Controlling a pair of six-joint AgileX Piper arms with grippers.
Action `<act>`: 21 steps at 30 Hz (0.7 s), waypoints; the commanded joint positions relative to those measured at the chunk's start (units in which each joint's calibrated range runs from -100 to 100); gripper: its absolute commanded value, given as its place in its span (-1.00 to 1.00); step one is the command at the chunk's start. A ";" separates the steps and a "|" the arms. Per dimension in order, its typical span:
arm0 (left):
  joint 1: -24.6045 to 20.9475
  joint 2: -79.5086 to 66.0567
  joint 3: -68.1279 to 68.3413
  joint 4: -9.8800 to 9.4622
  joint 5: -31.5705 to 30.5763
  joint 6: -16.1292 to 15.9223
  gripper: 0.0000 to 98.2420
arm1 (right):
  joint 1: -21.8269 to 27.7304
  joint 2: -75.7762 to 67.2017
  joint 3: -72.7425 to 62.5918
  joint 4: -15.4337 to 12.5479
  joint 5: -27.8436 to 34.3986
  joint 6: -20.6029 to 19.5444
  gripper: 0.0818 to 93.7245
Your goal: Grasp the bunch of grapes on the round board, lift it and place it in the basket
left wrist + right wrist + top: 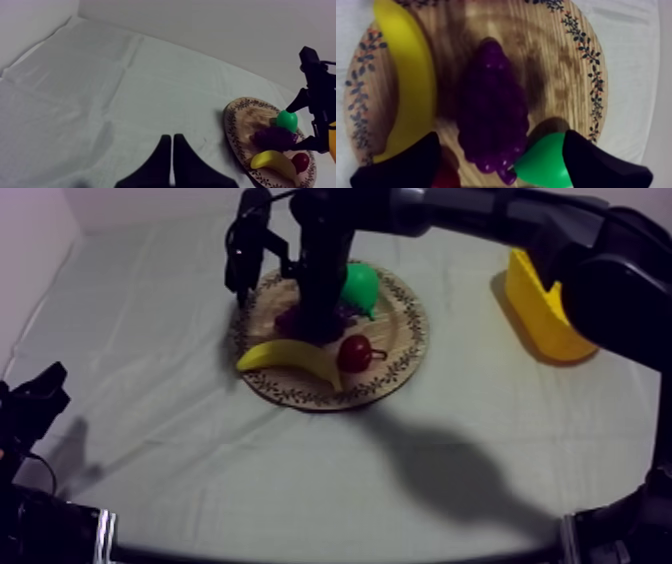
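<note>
A: Four toy fruit on the wooden board (395,358); bunch of grapes (491,110) mid-board, just beside the banana (290,358).
B: Grippers?
A: Right gripper (501,150) over the board, fingers spread astride the grapes. Left gripper (172,150) well off the board, fingers pressed together.

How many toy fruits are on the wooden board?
4: banana in front, small red fruit beside it, grapes in the middle, pear at the back.

Grapes (491,105) on the board (402,316) between banana (285,358) and pear (361,286) — basket (540,313) well apart, right
</note>
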 commanded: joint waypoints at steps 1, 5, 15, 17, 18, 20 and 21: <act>0.01 0.00 0.00 0.01 0.00 -0.01 -1.00 | 0.14 1.53 -1.70 0.22 0.28 -0.06 0.77; 0.01 0.00 0.00 0.01 0.00 -0.01 -1.00 | 0.36 3.75 -4.27 0.47 0.55 -0.18 0.77; 0.01 0.00 0.00 0.01 0.00 -0.01 -1.00 | 0.64 8.06 -7.24 0.74 0.61 -0.52 0.75; 0.01 0.00 0.00 0.01 0.00 -0.01 -1.00 | 0.56 8.80 -7.52 0.92 0.56 -0.72 0.75; 0.01 0.00 0.00 0.01 0.00 -0.01 -1.00 | 0.54 9.11 -7.58 1.01 0.44 -0.81 0.74; 0.01 0.00 0.00 0.01 0.00 -0.01 -1.00 | 0.52 9.66 -7.69 1.17 0.29 -0.98 0.72; 0.01 0.00 0.00 0.01 0.00 -0.01 -1.00 | 0.51 9.89 -7.80 1.22 0.27 -1.04 0.71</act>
